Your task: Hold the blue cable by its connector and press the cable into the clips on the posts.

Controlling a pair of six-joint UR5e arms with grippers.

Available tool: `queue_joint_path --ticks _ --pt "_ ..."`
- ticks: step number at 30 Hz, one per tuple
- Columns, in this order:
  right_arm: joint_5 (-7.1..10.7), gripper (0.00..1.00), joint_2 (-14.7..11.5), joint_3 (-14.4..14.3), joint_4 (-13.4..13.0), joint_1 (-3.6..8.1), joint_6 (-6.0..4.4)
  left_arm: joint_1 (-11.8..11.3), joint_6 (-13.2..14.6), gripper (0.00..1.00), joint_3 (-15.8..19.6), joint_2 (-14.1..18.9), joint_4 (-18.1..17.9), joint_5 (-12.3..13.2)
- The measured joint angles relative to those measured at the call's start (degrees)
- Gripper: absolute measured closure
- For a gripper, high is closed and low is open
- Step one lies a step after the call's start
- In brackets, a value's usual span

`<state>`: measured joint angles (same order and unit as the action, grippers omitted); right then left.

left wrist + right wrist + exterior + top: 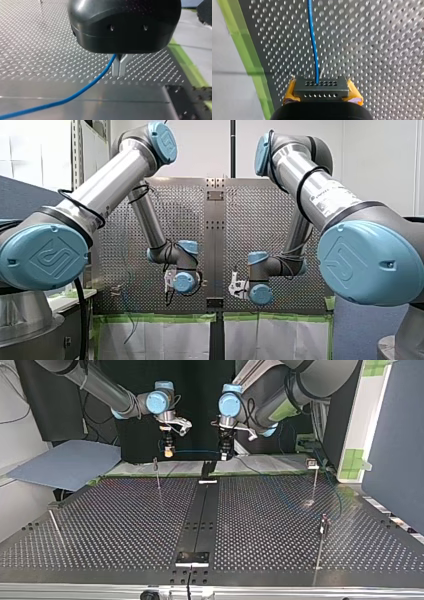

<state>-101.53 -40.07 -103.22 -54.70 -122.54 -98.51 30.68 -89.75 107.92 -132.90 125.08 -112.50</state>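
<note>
In the top view, a blue-grey sheet (65, 465) is seen at the far left, lying off the perforated table (125, 525). A thin post (158, 477) is set near the table's far edge, just below the right gripper (170, 453). That gripper's yellow pads (289, 92) are closed on the black connector (321, 88) — the blue cable (313, 42) is led out of its upper row of holes. The cable is stretched in the air between the two grippers, above the far edge and apart from the thin post. The left gripper (119, 72) is drawn narrow, its metal fingers (115, 67) pinched on the cable. Further right, a second post (315, 482) and a third post (320, 550) are set — well apart from that stretch of cable.
</note>
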Motion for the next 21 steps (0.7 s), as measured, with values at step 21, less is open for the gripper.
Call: queue_joint_path --ticks 21 --pt "1.68 1.0 0.25 -9.54 -9.54 5.37 1.16 9.36 -4.9 1.0 -9.39 -10.16 3.33 -5.46"
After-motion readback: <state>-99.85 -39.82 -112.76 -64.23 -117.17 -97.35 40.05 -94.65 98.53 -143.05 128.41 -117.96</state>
